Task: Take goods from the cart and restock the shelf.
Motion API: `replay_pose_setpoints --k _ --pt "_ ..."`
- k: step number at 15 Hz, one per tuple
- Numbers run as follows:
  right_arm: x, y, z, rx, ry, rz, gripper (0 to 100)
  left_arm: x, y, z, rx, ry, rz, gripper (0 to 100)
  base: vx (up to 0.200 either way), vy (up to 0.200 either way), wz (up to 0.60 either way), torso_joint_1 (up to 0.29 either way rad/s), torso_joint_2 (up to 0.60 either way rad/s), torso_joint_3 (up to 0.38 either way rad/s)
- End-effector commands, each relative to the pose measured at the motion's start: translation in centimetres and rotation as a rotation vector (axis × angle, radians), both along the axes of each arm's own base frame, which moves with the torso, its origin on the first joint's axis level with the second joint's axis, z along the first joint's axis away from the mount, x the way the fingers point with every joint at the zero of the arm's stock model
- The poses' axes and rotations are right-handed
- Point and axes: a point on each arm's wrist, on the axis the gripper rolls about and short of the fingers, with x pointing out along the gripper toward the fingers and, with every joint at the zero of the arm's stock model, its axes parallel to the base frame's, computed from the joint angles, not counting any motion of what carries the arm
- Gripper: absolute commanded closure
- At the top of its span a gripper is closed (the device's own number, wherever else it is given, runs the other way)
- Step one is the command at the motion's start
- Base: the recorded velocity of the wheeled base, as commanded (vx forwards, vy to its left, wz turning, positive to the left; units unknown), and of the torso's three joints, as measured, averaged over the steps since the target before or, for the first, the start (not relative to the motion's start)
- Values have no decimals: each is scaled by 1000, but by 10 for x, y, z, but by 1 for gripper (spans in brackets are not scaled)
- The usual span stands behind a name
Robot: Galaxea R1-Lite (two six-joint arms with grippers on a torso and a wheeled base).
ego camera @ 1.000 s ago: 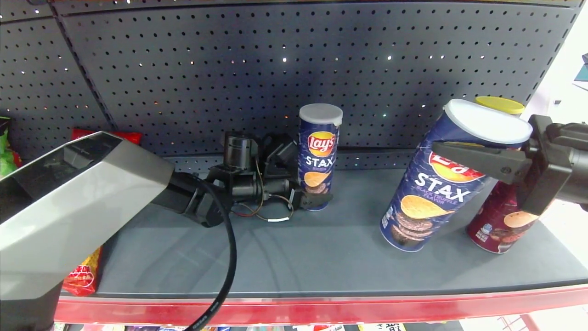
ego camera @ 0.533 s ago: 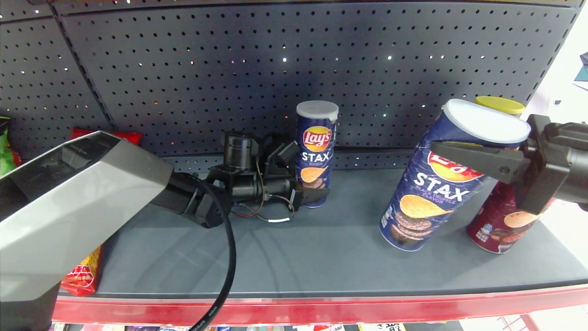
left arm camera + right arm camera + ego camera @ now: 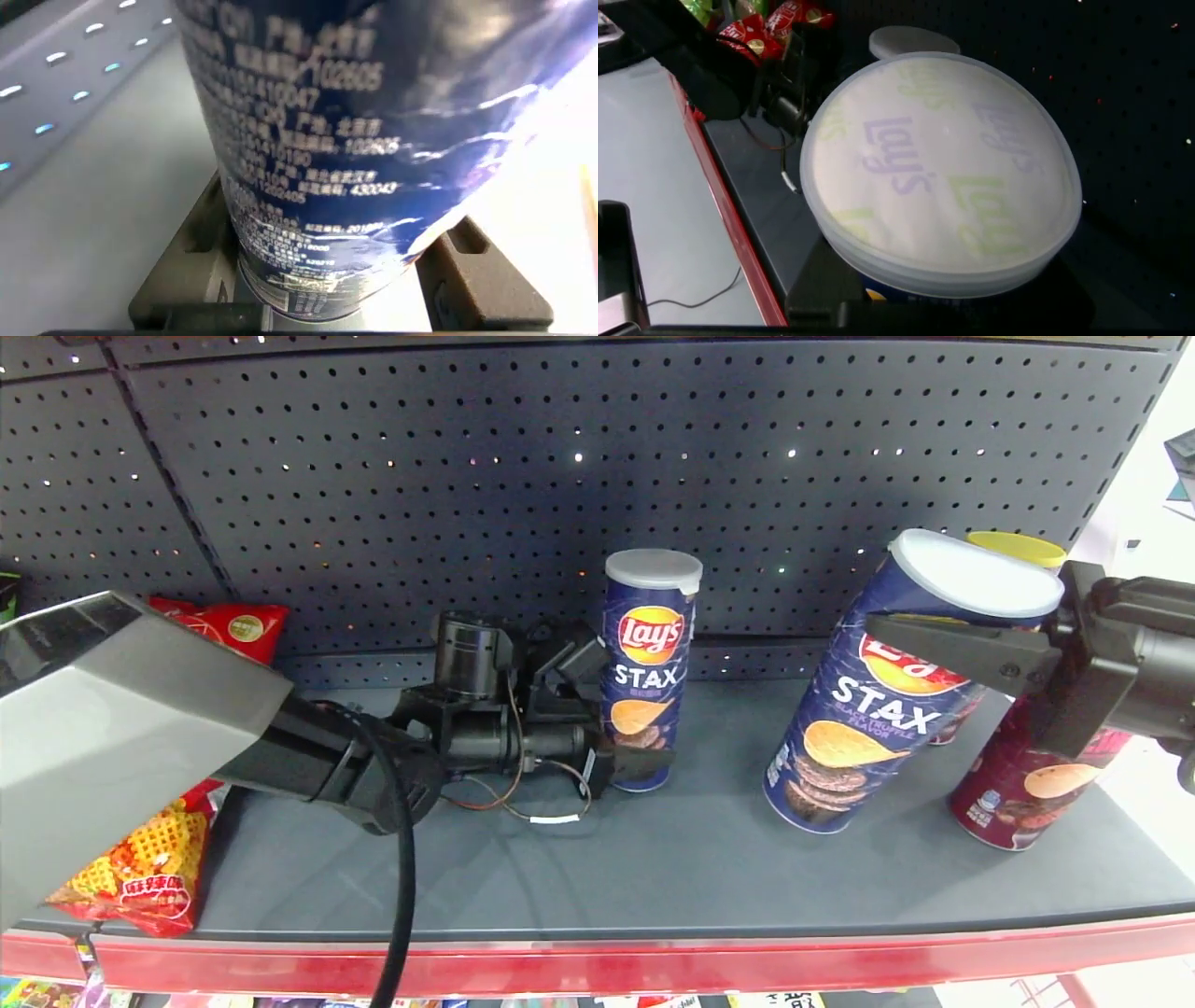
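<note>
Upright toward the back of the grey metal shelf (image 3: 597,868), a dark-blue cylindrical crisp can with a pale grey plastic lid (image 3: 649,672) stands just in front of the dark perforated back panel (image 3: 467,476). Its base is clasped by the left gripper (image 3: 639,758). The left wrist view shows the black fingers (image 3: 192,271) on either side of the can's foot, with the jaws still well apart around it.

To the robot's right, well apart from that can, a second dark-blue crisp can with a translucent white lid (image 3: 868,728) leans with its top tipped to the right. The right gripper (image 3: 910,630) holds it just below the lid, jaws closed on the tube and one finger (image 3: 962,653) lying across the printed front. Whether its lower rim touches the shelf cannot be told.

Just beside it, farther right and partly behind the gripper, is a maroon crisp can with a yellow lid (image 3: 1018,784).

At the shelf's left end, a red snack bag with a yellow lattice print (image 3: 140,868) lies near the red front lip (image 3: 597,961). A second red bag (image 3: 224,625) rests against the back panel.
</note>
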Motion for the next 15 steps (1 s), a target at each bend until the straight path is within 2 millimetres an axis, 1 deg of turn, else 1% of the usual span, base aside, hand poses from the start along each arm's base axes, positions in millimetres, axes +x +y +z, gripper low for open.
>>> replay_pose_setpoints --k 1,4,6,8,9,15 --pt "1 1 -1 -2 3 1 100 -13 -4 9 -7 -12 -25 100 0 0 0 0 0 0" --pt "0 0 0 1 -1 -1 100 -29 4 6 14 18 -26 100 0 0 0 0 0 0" --pt "0 0 0 1 -1 -1 100 -46 6 2 39 43 -30 100 0 0 0 0 0 0" --pt "0 0 0 0 0 -1 100 -55 11 -1 53 64 -33 100 0 0 0 0 0 0" --pt "0 0 -1 0 1 -1 100 -60 8 0 52 63 -46 100 0 0 0 0 0 0" --pt "-2 -1 -1 -1 3 -3 100 -68 11 -1 63 80 -54 100 0 0 0 0 0 0"
